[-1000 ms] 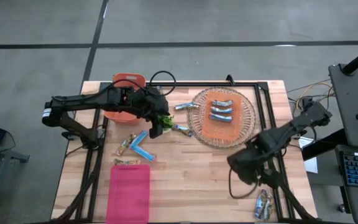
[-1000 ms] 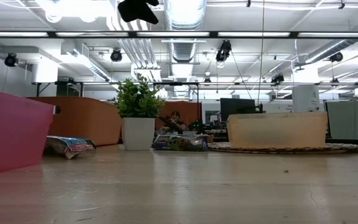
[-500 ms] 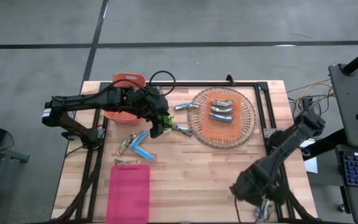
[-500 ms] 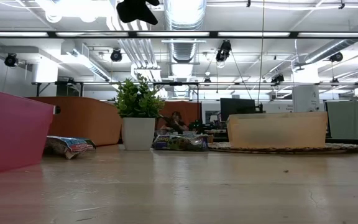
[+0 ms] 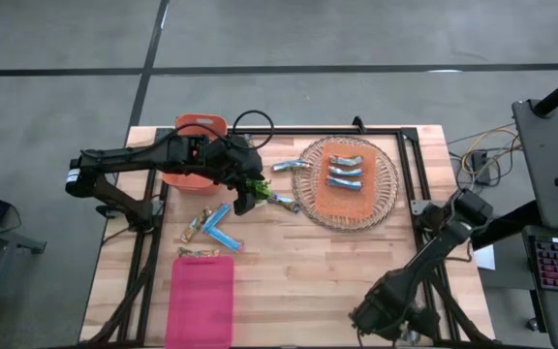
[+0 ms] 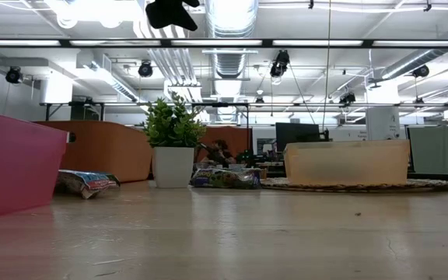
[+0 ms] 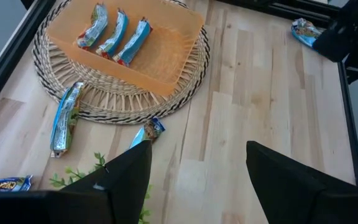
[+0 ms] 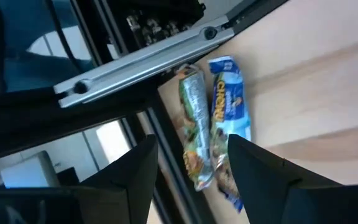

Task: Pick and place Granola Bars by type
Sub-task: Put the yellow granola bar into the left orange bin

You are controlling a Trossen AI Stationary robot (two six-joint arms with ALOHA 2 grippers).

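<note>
At about eleven o'clock on the table the left gripper [image 5: 243, 199] hangs with jaws parted and empty, just beside the small plant [image 5: 257, 186]. At five o'clock the right gripper [image 8: 188, 171] is poised open — nothing held — over two granola bars [image 8: 219, 134] at the table's edge. The descent is best centred on one bar only, with the fingers straddling its width. The wrappers are shiny — one bright blue, one greenish — and probably slippery.
</note>
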